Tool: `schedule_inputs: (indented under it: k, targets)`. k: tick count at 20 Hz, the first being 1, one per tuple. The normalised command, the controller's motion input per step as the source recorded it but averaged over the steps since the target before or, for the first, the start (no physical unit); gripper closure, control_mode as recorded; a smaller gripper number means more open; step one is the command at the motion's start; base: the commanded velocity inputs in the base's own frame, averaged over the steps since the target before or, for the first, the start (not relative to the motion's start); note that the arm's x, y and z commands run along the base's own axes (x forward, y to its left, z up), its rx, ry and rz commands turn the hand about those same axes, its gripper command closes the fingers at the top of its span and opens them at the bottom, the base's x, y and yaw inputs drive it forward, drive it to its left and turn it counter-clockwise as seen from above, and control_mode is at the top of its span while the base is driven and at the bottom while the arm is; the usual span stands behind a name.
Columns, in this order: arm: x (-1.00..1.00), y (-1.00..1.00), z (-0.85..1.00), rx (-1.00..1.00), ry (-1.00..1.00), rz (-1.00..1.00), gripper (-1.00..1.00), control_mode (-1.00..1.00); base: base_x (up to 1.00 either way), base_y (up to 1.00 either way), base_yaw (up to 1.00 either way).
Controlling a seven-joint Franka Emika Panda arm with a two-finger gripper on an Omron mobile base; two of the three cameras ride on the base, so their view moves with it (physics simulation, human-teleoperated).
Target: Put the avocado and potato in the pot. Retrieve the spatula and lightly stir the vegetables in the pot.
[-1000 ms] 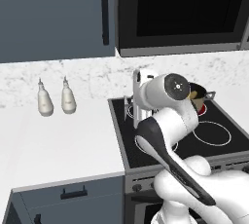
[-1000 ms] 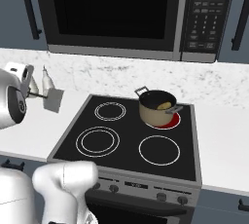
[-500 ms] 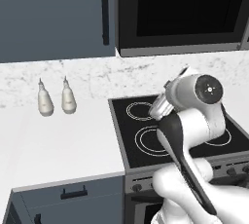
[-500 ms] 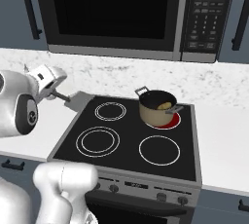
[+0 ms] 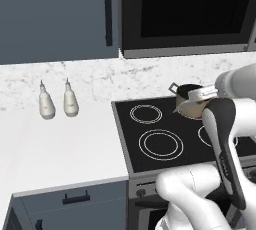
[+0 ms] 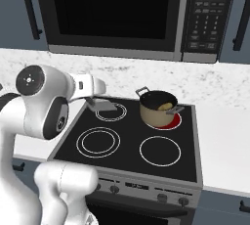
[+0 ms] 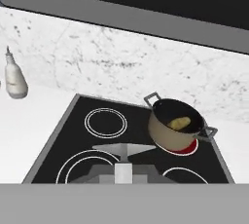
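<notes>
Right now I have my hand [image 6: 99,102] closed on the thin pale grey handle of the spatula [image 6: 103,105], its flat pale grey square blade held level above the back-left burner of the black glass stove [image 6: 128,155]. Just beside it to the right, the short round tan pot [image 6: 157,108] with two grey side handles sits on the glowing red burner, the oval tan-yellow potato [image 7: 179,122] inside. I cannot make out the avocado; two white bottles [image 5: 57,100] stand on the counter [image 5: 55,149].

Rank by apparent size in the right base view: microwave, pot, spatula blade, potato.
1. Microwave, by far the largest.
2. Pot.
3. Spatula blade, held by the gripper; it sits slightly nearer the camera than the pot, yet looks smaller.
4. Potato, a small tan piece inside the pot.
</notes>
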Motion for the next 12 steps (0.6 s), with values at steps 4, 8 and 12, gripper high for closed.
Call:
schedule_inputs:
  k: [4, 8, 12]
  targets:
    - [0.0, -0.74, 0.0, 0.21, -0.24, -0.28, 1.0, -1.0, 0.0, 0.0, 0.0]
    - [0.04, -0.58, 0.0, 0.18, -0.24, -0.27, 1.0, -1.0, 0.0, 0.0, 0.0]
    - [0.46, -0.44, 0.0, 0.25, 0.03, -0.25, 1.0, -1.0, 0.0, 0.0, 0.0]
